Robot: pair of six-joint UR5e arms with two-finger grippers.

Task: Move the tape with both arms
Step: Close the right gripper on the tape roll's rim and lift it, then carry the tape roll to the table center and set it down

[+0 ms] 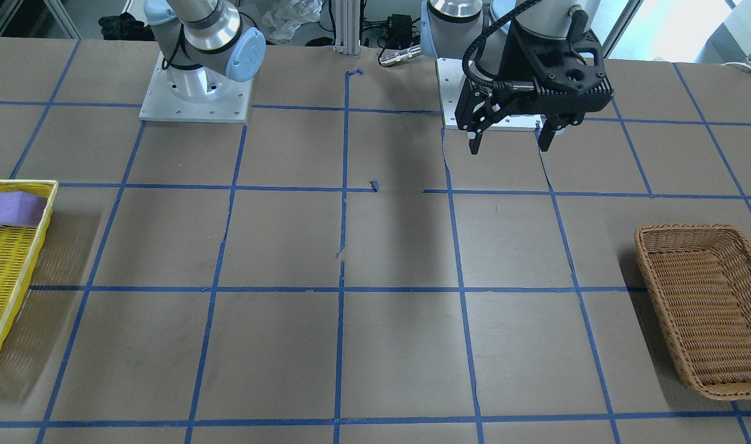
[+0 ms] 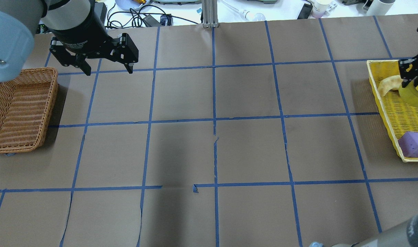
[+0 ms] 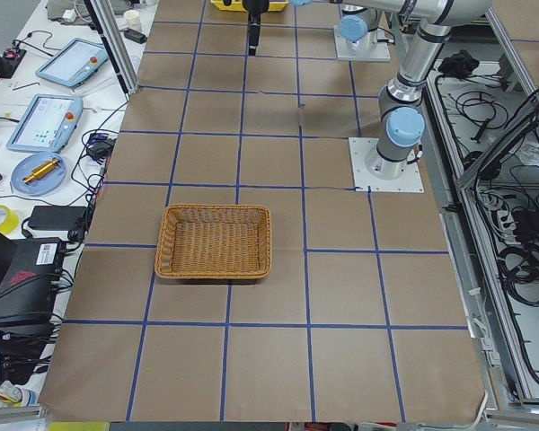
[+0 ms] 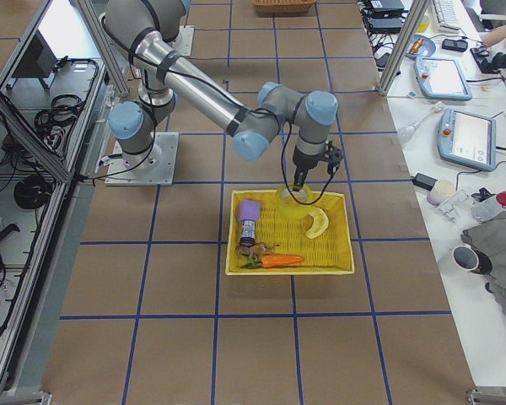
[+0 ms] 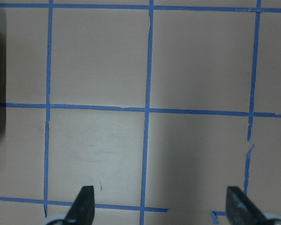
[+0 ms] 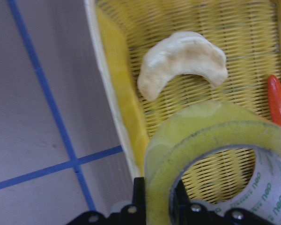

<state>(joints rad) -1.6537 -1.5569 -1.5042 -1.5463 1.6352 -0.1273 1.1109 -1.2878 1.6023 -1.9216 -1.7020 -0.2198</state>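
Right black gripper (image 6: 158, 206) clamps translucent yellow tape roll (image 6: 201, 140) over yellow mesh tray (image 6: 113, 93), bench's right end; lift clear of rim. Left gripper (image 2: 109, 71) spread.

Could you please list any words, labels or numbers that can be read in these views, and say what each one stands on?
"neo": green print on the white inner core of the tape, right wrist view; the print beside it is unreadable.
Faint lettering on the left arm's black wrist: too blurred to read.
Pendant screens on the side bench: too small to read.
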